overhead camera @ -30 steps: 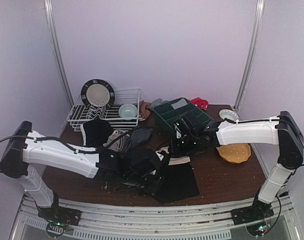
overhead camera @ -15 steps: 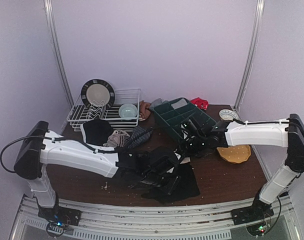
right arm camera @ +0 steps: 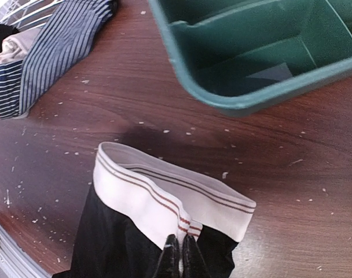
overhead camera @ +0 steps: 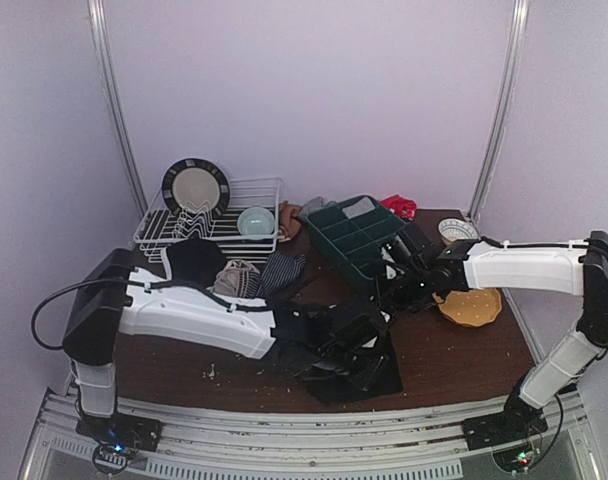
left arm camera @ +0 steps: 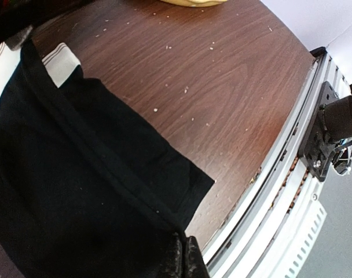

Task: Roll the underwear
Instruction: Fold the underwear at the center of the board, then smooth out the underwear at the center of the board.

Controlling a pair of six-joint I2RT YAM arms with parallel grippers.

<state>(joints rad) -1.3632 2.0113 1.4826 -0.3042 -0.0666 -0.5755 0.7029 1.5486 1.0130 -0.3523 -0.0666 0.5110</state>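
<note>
Wood table [overhead camera: 459, 345], bowl [overhead camera: 255, 221] in rack [overhead camera: 252, 184]; left hand [left arm camera: 182, 258] and right hand [right arm camera: 180, 255] gripping black underwear [left arm camera: 77, 191].

Lab booth, white walls [overhead camera: 314, 100], railed table [overhead camera: 464, 345]

Pale lilac walls [overhead camera: 314, 90], dark wooden table [overhead camera: 459, 352]
</note>
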